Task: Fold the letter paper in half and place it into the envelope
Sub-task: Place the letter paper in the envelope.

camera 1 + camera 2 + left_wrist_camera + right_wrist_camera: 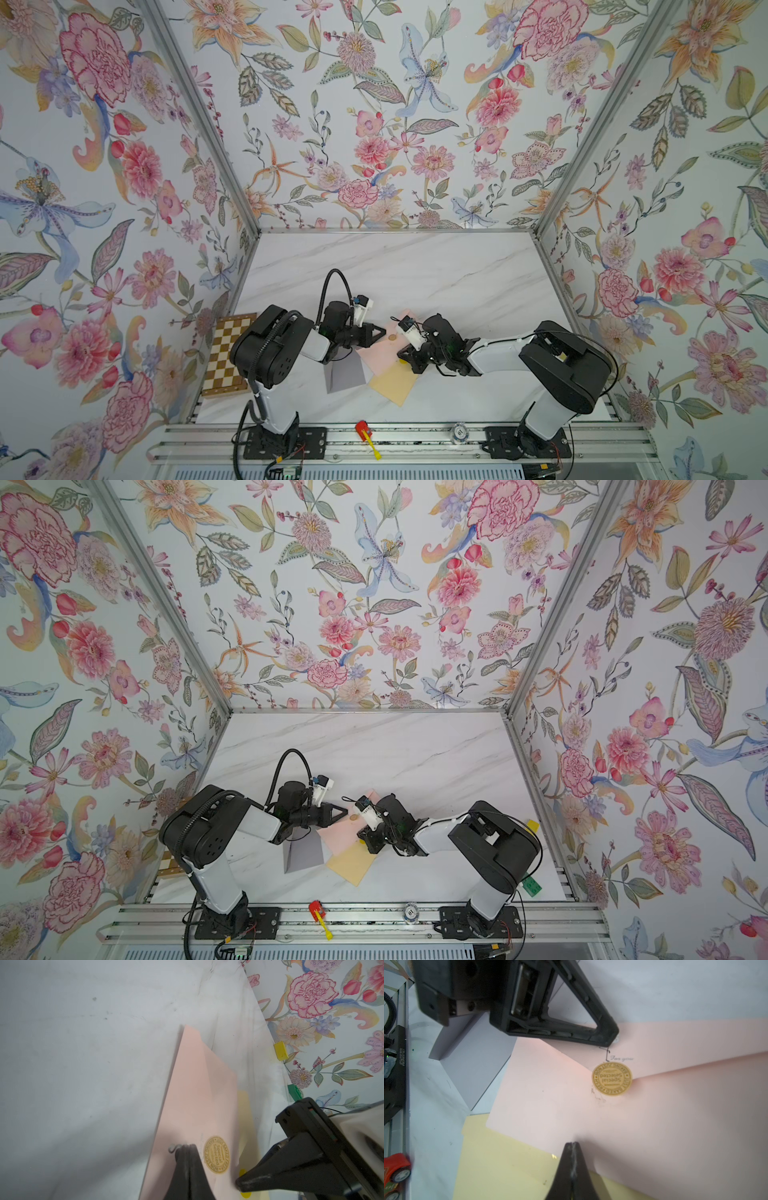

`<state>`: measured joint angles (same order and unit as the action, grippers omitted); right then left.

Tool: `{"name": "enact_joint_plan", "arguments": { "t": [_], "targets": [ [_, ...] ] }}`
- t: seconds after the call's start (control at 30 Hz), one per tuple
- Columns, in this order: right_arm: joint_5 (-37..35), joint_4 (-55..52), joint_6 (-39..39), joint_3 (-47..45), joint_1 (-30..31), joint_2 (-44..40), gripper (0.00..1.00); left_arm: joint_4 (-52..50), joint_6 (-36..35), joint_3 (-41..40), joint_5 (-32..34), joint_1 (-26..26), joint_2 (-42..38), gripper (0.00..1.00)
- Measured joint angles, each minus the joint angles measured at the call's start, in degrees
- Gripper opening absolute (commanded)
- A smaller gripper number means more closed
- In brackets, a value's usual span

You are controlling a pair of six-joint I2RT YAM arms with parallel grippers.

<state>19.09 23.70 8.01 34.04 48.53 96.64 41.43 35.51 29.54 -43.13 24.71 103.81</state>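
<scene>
Pressing on the pink envelope [380, 361], both clenched grippers meet mid-table: left gripper [383, 332] tip beside its gold seal [392, 338], right gripper [401, 354] tip at its near-right edge, where the yellow envelope protrudes nearward. Open table [415, 266] lies on the far side.

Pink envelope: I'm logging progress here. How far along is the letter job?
Done: the grey-lavender paper sheet looks folded along a crease. In hand: the left gripper and right gripper, both shut, rest their tips on the pink paper envelope, its flap down by the round gold sticker. Left: the sheet lies outside; it must go in.
</scene>
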Motion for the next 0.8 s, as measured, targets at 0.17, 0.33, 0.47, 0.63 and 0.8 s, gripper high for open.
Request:
{"name": "enact_joint_plan", "arguments": {
  "t": [0.17,0.33,0.47,0.63,0.8],
  "targets": [
    [0.2,-0.6,0.0,0.0,0.0,-0.6,0.06,-10.6,-5.4,3.7,5.2,1.7,-2.1,0.00],
    [0.6,-1.1,0.0,0.0,0.0,-0.7,0.06,-15.0,-8.3,6.4,8.5,3.2,-2.2,0.00],
    [1.1,-1.1,0.5,0.0,0.0,-0.8,0.05,-17.6,-9.8,8.3,11.8,5.0,-2.2,0.00],
    [2.0,-1.3,3.5,0.3,-0.5,-3.3,0.06,-18.5,-11.0,8.9,14.3,6.3,-2.2,0.00],
    [3.3,-4.4,7.2,5.7,-4.1,-4.1,0.06,-18.5,-11.3,8.9,15.5,6.8,-2.4,0.00]
  ]
}}
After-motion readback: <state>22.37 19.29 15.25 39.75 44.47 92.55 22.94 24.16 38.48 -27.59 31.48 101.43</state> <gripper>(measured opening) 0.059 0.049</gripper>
